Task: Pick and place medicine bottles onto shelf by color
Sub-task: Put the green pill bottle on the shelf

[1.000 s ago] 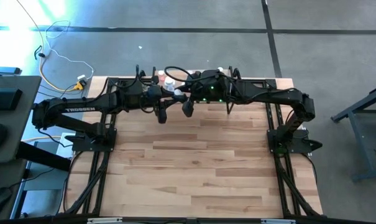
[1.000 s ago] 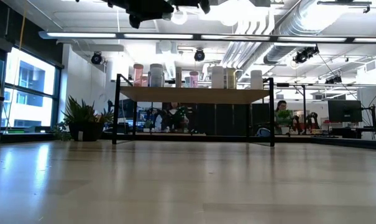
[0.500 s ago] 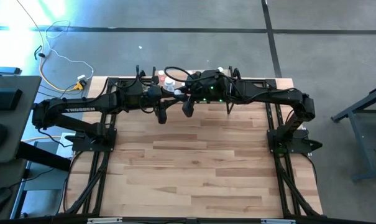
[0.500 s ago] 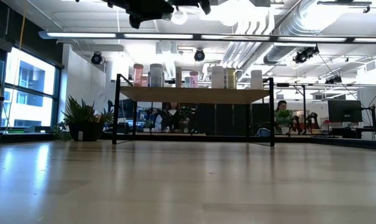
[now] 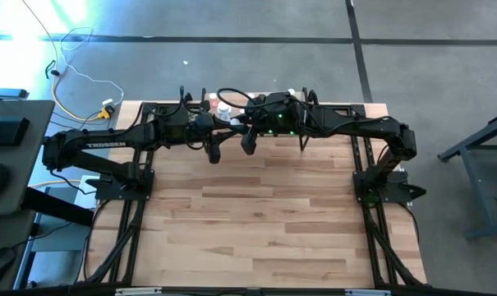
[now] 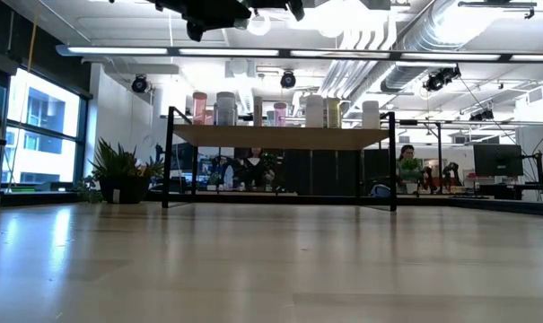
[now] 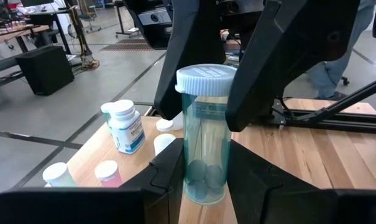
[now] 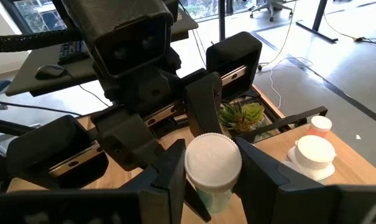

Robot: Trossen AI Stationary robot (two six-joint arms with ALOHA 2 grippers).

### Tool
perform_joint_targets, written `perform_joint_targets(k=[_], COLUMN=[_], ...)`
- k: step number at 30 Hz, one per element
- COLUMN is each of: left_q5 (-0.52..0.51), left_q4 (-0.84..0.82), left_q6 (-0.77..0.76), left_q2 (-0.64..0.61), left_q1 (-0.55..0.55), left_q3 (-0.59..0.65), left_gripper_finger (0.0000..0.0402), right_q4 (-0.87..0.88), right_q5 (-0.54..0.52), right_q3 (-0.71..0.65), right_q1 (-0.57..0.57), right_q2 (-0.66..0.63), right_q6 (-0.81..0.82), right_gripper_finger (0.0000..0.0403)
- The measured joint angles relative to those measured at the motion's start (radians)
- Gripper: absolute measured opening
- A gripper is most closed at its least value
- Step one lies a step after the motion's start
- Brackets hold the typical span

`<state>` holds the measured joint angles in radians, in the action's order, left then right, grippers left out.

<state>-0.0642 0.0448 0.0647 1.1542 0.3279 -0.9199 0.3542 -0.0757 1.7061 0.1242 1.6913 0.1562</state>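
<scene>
Both grippers' fingers are clamping one green vial (image 7: 204,134) mid-handover above the shelf (image 6: 280,136); left gripper (image 7: 203,180) should release before right gripper (image 8: 214,180) withdraws.

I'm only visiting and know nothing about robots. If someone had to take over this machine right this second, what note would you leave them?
Left gripper: shut on the lower body of the clear teal bottle with a white cap, held up over the far side of the table.
Right gripper: shut on that same bottle's cap, so this looks like a hand-over between the arms.
Shelf: a row of bottles stands on it, pink and white among them.
Done: those bottles are placed.
Left: finish the hand-over, then probably set the teal bottle on the shelf with its colour group.
</scene>
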Motion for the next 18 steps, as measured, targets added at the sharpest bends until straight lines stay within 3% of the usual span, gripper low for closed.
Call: perform_joint_targets(k=[18], left_q5=[-0.017], left_q4=[-0.002], left_q6=[0.0], left_q2=[0.0], left_q1=[0.0], left_q3=[0.0], left_gripper_finger=[0.0103], right_q4=[0.001], right_q5=[0.0], right_q3=[0.0], right_q1=[0.001], right_q2=[0.0], right_q6=[0.002], right_gripper_finger=[0.0099])
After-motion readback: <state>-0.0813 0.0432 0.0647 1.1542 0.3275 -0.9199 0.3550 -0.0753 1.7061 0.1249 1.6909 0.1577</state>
